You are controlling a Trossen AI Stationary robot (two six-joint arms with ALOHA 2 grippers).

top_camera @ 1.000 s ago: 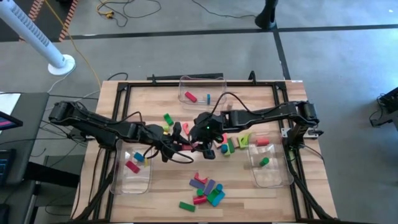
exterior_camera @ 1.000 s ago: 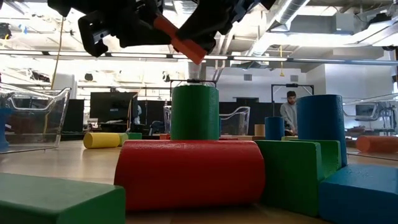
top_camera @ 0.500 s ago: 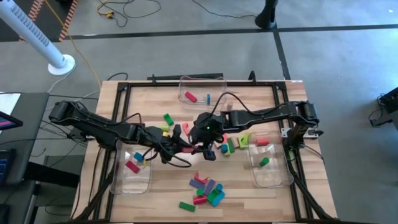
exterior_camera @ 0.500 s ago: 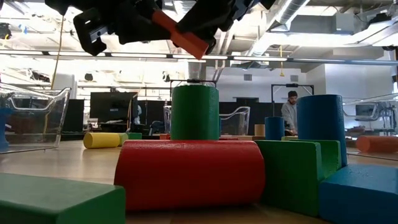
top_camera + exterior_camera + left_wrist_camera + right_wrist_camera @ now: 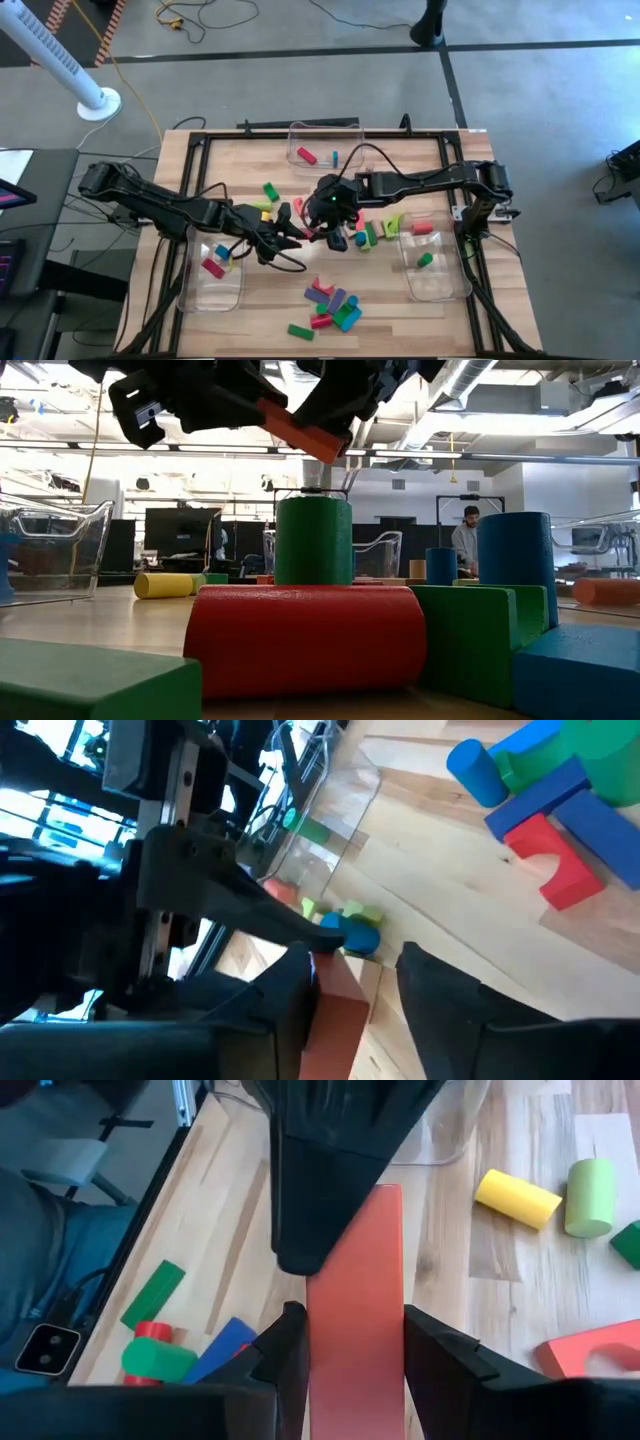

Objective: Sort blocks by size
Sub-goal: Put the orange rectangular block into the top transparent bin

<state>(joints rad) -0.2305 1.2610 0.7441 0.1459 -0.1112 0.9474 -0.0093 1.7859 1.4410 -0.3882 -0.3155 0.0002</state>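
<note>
Wooden table (image 5: 400, 300) inside a black frame, grey floor all round; office space with a standing person far off at the right of the low view. Three clear bins on the wood: one at upper centre (image 5: 322, 128), one at lower left (image 5: 188, 296), one at lower right (image 5: 442, 290), each with a few pieces inside. Loose blocks (image 5: 330, 305) clustered at lower centre, more scattered right of centre.

Both arms reaching in to meet at mid-table. Right gripper (image 5: 355, 1330) clamped on a red bar (image 5: 355, 1280), one finger flat on each long side, held clear of the wood at the top of the low view. Left gripper (image 5: 355, 975) set astride the bar's far end with fingers parted: one finger touching the block, a gap showing at the other.

Judged rigid, light, smooth-painted and not fragile. Likely to pivot if pinched near one end, so best taken across the narrow width on the flat long faces, near the middle. Looks like a handover not yet complete; release by the right only once the left has closed.
</note>
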